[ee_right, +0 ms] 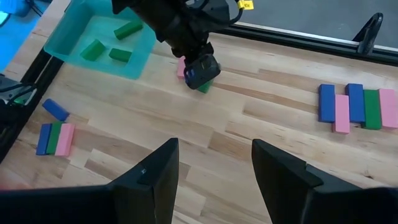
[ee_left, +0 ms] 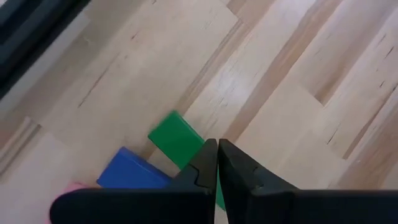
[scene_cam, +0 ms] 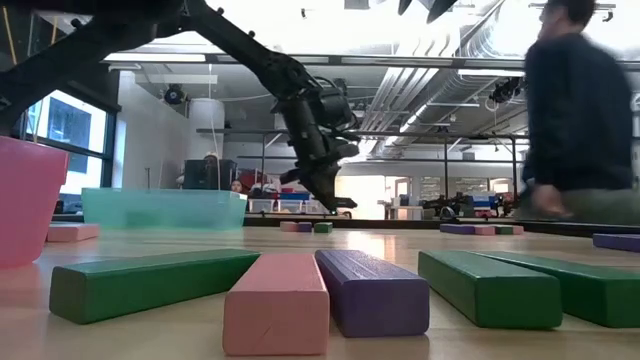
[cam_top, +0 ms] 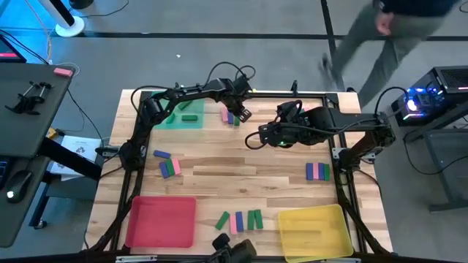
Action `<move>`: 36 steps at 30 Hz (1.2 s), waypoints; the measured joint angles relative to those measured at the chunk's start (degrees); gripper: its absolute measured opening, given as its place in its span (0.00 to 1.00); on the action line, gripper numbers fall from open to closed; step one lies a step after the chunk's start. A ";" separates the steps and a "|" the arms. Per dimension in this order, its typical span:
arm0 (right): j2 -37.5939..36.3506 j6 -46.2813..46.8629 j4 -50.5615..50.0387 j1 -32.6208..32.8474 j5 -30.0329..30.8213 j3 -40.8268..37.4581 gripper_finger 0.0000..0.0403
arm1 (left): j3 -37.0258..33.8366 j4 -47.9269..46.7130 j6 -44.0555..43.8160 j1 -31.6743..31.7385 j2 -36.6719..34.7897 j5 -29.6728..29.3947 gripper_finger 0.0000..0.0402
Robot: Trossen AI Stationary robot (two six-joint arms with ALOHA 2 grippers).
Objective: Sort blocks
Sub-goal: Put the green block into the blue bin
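Left gripper [ee_left: 217,163], fingers shut w/ nothing seen between, is held just above a green block [ee_left: 177,138] of the small pink/blue/green cluster nr the table's far edge beside the green tray [cam_top: 180,115]; right gripper [ee_right: 214,177], open & empty, is farther.

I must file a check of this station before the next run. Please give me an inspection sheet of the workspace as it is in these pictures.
Surface: wooden table, bare between the groups.
Job's things: small blocks in groups; one group near the right side, another at the near edge; three green blocks in the green tray.
Clutter: red tray and yellow tray.
Grippers: left gripper shut, empty, over a green block; right gripper open, empty, above the table.
Cables: black cables looped over the left arm.
Surroundings: person walking behind the table.
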 joint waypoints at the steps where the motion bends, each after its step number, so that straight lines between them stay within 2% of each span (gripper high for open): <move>1: 0.00 0.00 0.10 0.00 -0.01 0.00 0.44 | 0.00 -0.01 0.35 0.26 0.22 0.10 0.00; 7: 0.00 0.11 0.55 0.00 0.00 0.00 0.44 | -0.07 -3.28 2.62 2.21 2.19 6.97 0.00; 16: 0.00 0.15 0.96 0.00 0.63 0.00 0.44 | 0.00 -2.81 6.35 1.93 1.97 6.12 0.00; 26: 0.00 0.00 2.68 0.00 0.47 0.00 0.44 | 0.00 -9.54 15.44 1.65 2.31 5.88 0.00; 33: 0.00 -0.41 2.95 0.00 0.32 0.00 0.44 | 0.09 -14.11 15.52 -0.43 2.34 4.82 0.00; 36: 0.00 -0.44 2.95 0.00 0.43 0.00 0.44 | 0.11 -16.27 12.99 -0.85 2.11 1.57 0.00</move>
